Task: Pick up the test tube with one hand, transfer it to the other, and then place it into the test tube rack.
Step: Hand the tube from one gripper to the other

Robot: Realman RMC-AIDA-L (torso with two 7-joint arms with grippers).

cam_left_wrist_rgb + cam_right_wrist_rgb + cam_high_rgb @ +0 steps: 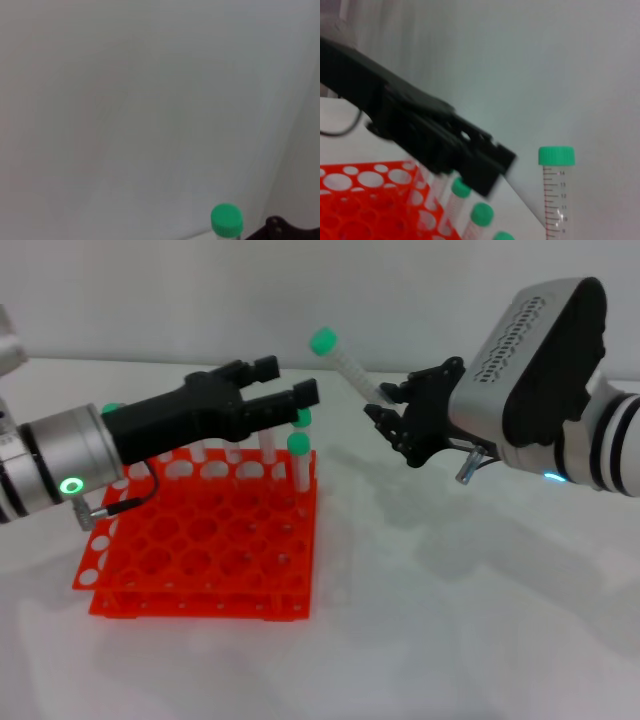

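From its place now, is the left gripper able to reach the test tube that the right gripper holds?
Probably yes. The left gripper is open above the test tube rack, aimed at the test tube. The right gripper holds its lower end, leaving the green-capped upper part free, with only open air between.

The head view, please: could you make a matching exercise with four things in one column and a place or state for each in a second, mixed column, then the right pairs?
Things:
1. test tube
2. test tube rack
3. left gripper
4. right gripper

States:
A. open, above the rack's far edge
B. shut on the tube's lower end
C. resting on the white table
D. tilted in the air, green cap up

Pairs: 1-D, 2-C, 3-A, 4-B
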